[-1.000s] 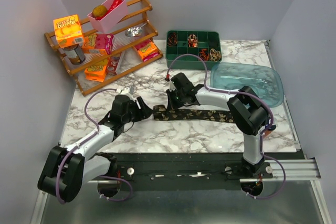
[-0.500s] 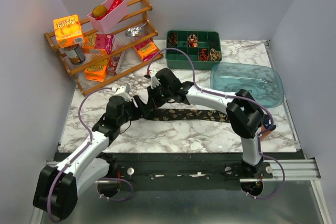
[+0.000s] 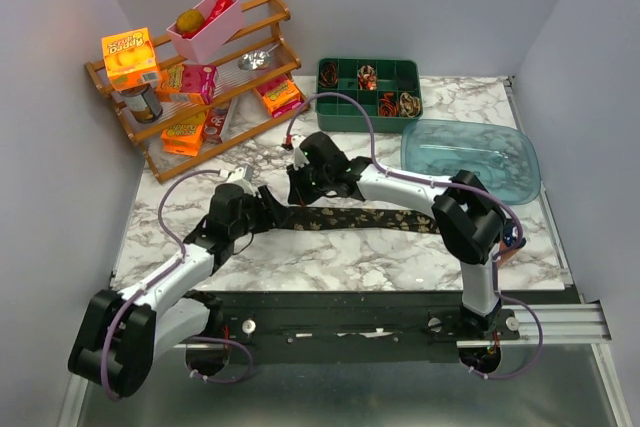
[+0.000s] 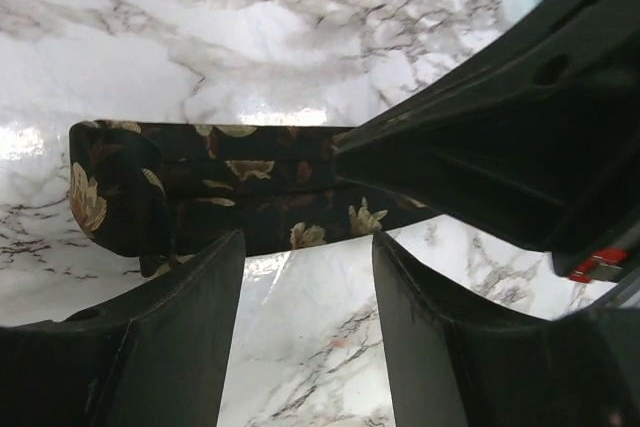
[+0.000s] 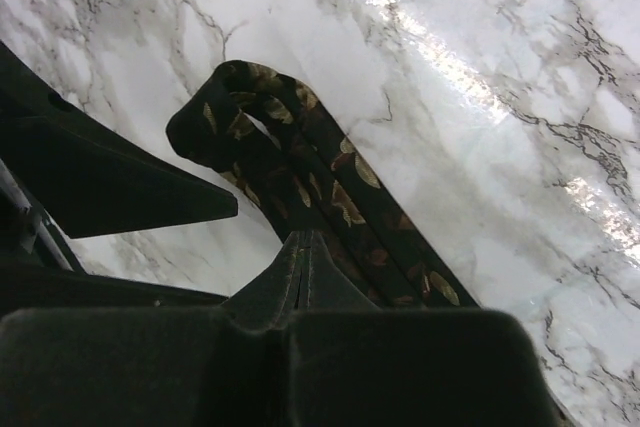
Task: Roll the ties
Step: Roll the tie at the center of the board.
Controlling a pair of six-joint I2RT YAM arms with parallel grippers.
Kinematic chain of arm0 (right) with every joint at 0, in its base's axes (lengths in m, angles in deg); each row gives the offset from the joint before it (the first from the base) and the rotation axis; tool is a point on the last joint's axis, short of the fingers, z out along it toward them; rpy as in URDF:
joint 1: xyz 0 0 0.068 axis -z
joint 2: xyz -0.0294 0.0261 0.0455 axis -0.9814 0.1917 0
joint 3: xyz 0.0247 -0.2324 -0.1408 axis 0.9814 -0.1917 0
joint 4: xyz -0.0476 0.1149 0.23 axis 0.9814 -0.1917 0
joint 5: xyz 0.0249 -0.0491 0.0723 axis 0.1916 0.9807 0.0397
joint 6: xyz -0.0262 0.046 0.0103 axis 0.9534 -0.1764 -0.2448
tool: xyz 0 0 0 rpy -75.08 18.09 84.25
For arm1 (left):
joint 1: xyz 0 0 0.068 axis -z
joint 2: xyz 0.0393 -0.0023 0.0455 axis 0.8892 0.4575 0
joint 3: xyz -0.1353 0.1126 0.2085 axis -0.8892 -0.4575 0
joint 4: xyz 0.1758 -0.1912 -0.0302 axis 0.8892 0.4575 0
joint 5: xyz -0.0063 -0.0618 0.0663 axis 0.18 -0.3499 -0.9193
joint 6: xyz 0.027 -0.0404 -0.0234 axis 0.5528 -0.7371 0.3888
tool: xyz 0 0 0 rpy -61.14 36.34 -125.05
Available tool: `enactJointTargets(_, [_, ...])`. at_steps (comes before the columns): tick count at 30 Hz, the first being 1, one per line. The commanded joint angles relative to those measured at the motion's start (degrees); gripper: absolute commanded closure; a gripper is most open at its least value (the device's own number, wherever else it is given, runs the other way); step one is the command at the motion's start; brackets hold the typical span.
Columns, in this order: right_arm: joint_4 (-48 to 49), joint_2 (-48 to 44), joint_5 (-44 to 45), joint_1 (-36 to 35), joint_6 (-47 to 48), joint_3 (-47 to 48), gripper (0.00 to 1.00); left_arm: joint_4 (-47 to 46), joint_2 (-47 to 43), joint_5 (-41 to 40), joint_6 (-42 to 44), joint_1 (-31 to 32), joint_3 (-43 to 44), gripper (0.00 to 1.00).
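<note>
Left gripper [image 4: 307,242] sits low over the marble table [image 3: 330,257], jaws well apart with nothing between them, just short of the tie [image 4: 250,182]. The tie lies flat across mid-table, running left to right, its left end folded back into a loose loop. Right gripper [image 5: 303,237] is fully closed, tips held over the tie just behind that fold; can't tell if any fabric is pinched. Further back: green tray [image 3: 360,125] with rolled ties [image 3: 388,104] in its compartments, clear blue tub [image 3: 470,157] to its right, wooden rack [image 3: 272,7] far left.
</note>
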Motion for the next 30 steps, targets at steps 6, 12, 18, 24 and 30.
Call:
enactJointTargets(6, [-2.66,3.00,6.17,0.98,1.60,0.99,0.99,-3.09,6.81,-10.89,-3.55,-0.88,0.31,0.47])
enactJointTargets(12, [-2.75,4.32,7.41,1.59,2.04,0.56,0.97,-4.31,7.35,-14.67,-6.28,-3.43,-1.00,0.48])
enactJointTargets(18, [0.85,1.44,1.09,2.03,9.14,-3.39,0.54,-8.18,7.17,-9.51,-6.90,-5.99,-3.29,0.48])
enactJointTargets(24, [3.75,-1.91,-2.08,2.03,18.11,-7.26,0.00,-11.78,8.84,-3.08,-6.73,-6.25,-1.89,0.46])
enactJointTargets(30, [4.19,-2.27,-0.16,1.42,21.89,-8.76,0.00,-12.49,10.68,2.01,-6.20,-6.25,0.92,0.44])
